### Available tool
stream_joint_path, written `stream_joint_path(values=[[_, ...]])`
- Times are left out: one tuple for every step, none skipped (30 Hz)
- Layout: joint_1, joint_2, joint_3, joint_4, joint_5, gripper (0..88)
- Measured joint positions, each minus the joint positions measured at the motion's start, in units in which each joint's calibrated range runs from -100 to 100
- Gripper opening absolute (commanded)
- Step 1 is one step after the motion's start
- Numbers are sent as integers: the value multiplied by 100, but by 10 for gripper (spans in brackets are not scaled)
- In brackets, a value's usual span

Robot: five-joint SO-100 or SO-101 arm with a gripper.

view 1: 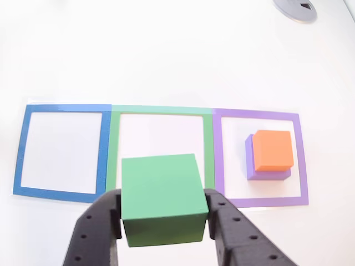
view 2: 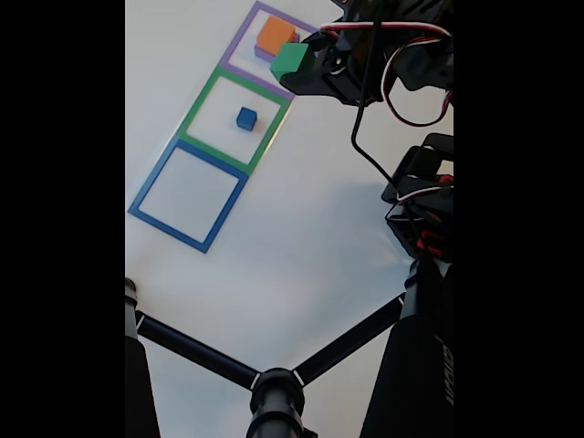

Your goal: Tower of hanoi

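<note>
the gripper [view 1: 165,221] is pinching the green block [view 1: 162,198], one black finger pressed on each side face, and the block hangs clear of the white table [view 1: 166,61]. in the fixed view the green block [view 2: 289,61] is carried in the air near the corner of the purple tape square [view 2: 239,41], where the orange block [view 2: 274,35] sits on the wider purple block [view 2: 265,55], stacked by size as the game demands. holding the green one by its flat sides keeps it level, which i judge suits setting it squarely on a stack or in a square.

the small blue block [view 2: 246,118] rests alone inside the green tape square [view 2: 206,96]; the blue tape square [view 2: 146,192] holds nothing. in the other view the green block hides much of the green square's inside, so the blue one probably lies behind it.

by the rules, green can go on orange or into the blue square, not on the little blue block.

faint pale lettering runs down the black post [view 2: 438,383] at the lower right, too blurred to read. no other writing shows.
</note>
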Motion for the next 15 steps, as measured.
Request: stream_joint_path(values=[[-140,-34,-27,0,0,64],[-269,-59,-53,0,0,64],[-398,-93,-62,0,0,63],[-515,-144,-62,0,0,63],[-609,-177,-71,0,0,63],[-679,-220,-71,0,0,64],[-714,-236,-106,8,0,65],[-749,-245,-186,40,0,65],[-807,-262,-248,81,0,65],[-889,-304,-274,105,0,65],[-995,-363,-274,105,0,65],[-1112,-422,-274,121,0,66],[-1170,-473,-274,153,0,66],[-1229,-515,-283,193,0,66],[-1252,-540,-292,242,0,66]])
